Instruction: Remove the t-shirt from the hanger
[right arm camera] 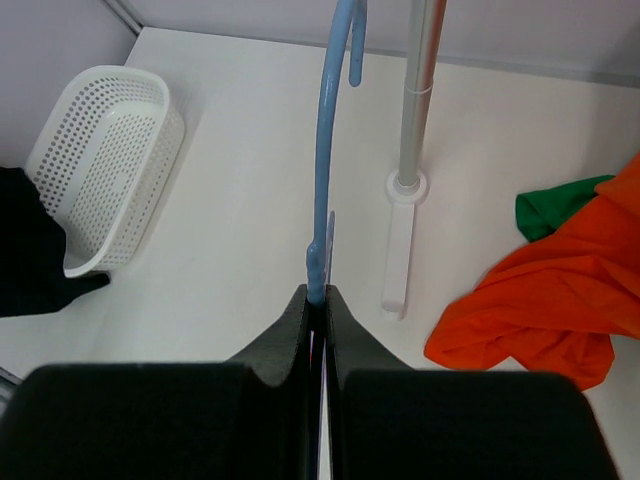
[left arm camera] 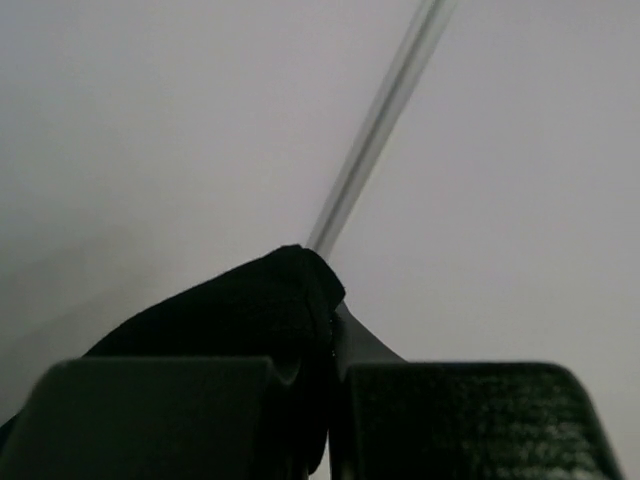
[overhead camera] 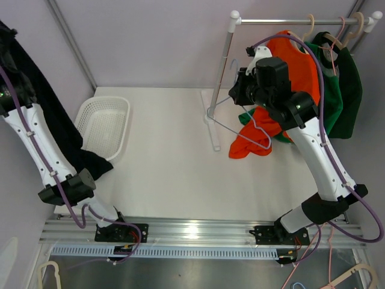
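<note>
Plainly the black shirt (overhead camera: 63,129) is soft, light and limp, so it should follow wherever it is pinched; a bunched fold near an edge is hold enough. The left jaws are pinching just such a fold, high at the far left. From there the shirt hangs in one long drape, its long axis slanting down to the desk (overhead camera: 168,168), its lower end just beside the basket (overhead camera: 124,129). The hanger (right arm camera: 325,150) (stiff, thin, probably slick) looks bare. The right jaws are pressed onto its neck, hook pointing away from the wrist, near the post (right arm camera: 420,100).
</note>
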You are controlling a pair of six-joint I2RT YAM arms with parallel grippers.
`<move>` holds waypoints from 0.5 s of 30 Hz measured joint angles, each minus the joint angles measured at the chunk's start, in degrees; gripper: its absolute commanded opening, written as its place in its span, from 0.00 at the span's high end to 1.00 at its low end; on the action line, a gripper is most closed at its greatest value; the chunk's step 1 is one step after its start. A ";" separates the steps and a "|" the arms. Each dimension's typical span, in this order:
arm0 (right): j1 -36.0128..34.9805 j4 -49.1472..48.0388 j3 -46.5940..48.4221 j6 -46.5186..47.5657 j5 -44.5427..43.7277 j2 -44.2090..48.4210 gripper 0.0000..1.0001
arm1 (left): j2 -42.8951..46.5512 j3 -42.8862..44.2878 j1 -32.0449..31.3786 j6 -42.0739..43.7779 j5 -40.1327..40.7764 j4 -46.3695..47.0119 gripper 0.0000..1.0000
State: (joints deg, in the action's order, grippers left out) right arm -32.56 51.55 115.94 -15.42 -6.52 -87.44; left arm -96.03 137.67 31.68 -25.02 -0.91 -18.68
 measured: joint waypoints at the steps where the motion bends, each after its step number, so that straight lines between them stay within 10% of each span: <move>1: -0.02 -0.35 -0.72 -0.20 0.22 0.44 1.00 | 0.00 -1.31 -1.44 0.26 0.31 -0.42 0.99; 15: 0.37 -2.34 -6.45 -0.57 0.96 6.36 1.00 | 2.58 -10.10 -11.43 1.79 -0.96 2.69 0.99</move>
State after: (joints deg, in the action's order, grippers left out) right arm -32.18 49.21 109.49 -15.99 -5.56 -81.08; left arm -93.45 127.57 20.25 -23.22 -1.87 -15.99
